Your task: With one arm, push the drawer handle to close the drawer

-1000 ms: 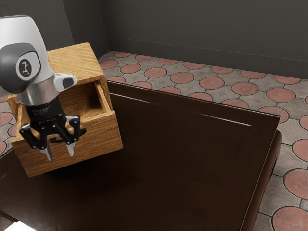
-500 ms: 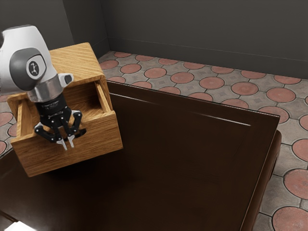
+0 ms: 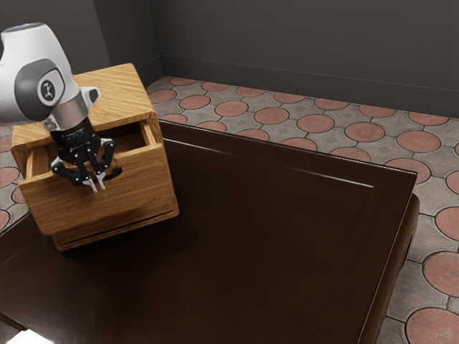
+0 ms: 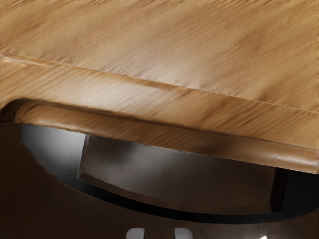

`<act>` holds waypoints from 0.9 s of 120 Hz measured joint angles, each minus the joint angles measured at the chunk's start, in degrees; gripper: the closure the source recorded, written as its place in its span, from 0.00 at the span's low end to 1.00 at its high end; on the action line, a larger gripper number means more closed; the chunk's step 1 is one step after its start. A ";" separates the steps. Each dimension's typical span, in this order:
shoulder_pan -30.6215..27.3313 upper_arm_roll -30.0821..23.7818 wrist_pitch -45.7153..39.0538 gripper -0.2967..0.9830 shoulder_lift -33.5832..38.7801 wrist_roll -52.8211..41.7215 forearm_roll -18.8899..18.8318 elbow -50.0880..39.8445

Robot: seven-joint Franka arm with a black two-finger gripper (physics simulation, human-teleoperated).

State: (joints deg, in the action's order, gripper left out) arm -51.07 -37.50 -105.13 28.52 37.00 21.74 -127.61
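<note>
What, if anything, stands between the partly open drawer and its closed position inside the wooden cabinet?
Nothing visible does. The drawer sticks partly out of the cabinet, and no loose object shows in its path. The gripper is outside, before the drawer's front. The arm hides part of the drawer's inside.

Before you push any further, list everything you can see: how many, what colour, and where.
Cabinet: one, light wood, on the table, at the exterior view's left.
Drawer: one, light wood, partly out of the cabinet.
Handle: one, black, on the drawer's front.
Table: one, dark brown, under the cabinet.
Floor: one, grey with many reddish circles, beyond the table.
Walls: at least two, dark grey, behind.
White patch: one, exterior view's lower left corner; unidentifiable.
Arm: one, white and grey, in front of the cabinet.
Pincer: one, black with grey tips, at the drawer's front.
</note>
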 joint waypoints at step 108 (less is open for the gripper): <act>10.02 2.18 -7.99 0.74 -13.67 4.32 -8.64 6.56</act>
State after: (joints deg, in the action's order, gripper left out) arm -41.04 -35.33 -113.12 14.85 41.31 13.10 -121.05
